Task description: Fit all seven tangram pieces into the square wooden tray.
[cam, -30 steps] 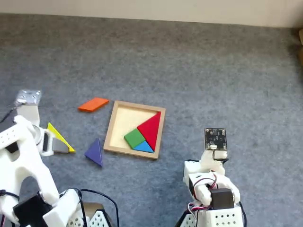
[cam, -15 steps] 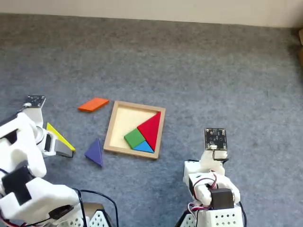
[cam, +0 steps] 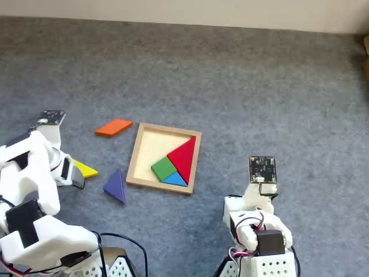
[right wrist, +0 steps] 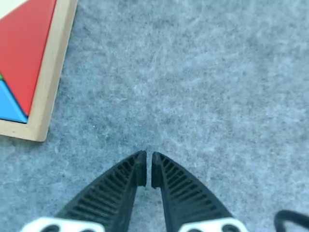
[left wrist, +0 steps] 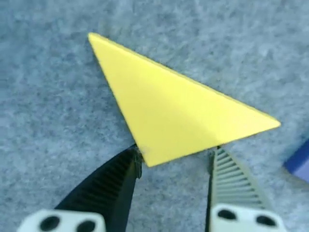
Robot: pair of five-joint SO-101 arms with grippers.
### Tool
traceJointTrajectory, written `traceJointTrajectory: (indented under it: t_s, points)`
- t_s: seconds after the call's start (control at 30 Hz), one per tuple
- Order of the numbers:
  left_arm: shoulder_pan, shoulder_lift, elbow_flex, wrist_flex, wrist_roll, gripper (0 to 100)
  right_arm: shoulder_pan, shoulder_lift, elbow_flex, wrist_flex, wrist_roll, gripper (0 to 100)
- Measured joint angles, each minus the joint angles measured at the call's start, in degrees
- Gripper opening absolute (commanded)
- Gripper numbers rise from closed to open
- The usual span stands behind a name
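The square wooden tray point(cam: 138, 151) lies mid-table and holds a red triangle point(cam: 184, 157), a green square point(cam: 164, 168) and a small blue triangle point(cam: 174, 179). Left of the tray, my left gripper point(cam: 76, 173) is open at the yellow triangle point(cam: 86, 170). In the left wrist view both fingers stand apart at one corner of the yellow triangle point(left wrist: 174, 111) on the carpet. A purple triangle point(cam: 115, 186) lies between the left gripper and the tray. An orange parallelogram point(cam: 113, 127) lies beyond it. My right gripper point(right wrist: 145, 169) is shut and empty over carpet, near the tray's corner point(right wrist: 48, 96).
Grey carpet covers the whole table. The right arm's base point(cam: 256, 236) stands at the front edge, right of the tray. A corner of the purple triangle point(left wrist: 299, 164) shows close to the left gripper. Open carpet stretches behind and to the right of the tray.
The left arm has swung right and lowered. The yellow triangle went with it, from standing steeply to lying lower and closer to the purple triangle. The right arm has not moved.
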Motion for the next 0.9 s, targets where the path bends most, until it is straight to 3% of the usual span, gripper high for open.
traceJointTrajectory:
  t_s: [0.23, 0.63, 0.77, 0.83, 0.9]
  points:
    - [1.1, -2.3, 0.0, 0.2, 0.0, 16, 0.0, 0.0, 0.0, 0.0, 0.0, 3.4]
    - [4.8, -17.3, -0.1, 6.3, 0.4, 12, 0.0, 0.0, 0.0, 0.0, 0.0, 3.4]
    - [4.9, -18.8, -0.1, 6.3, -0.4, 23, 0.0, 0.0, 0.0, 0.0, 0.0, 3.4]
    - [4.8, -19.5, -0.1, 6.3, -4.2, 30, 0.0, 0.0, 0.0, 0.0, 0.0, 3.4]
    - [4.0, -20.0, -0.1, 6.3, -9.2, 31, 0.0, 0.0, 0.0, 0.0, 0.0, 3.4]
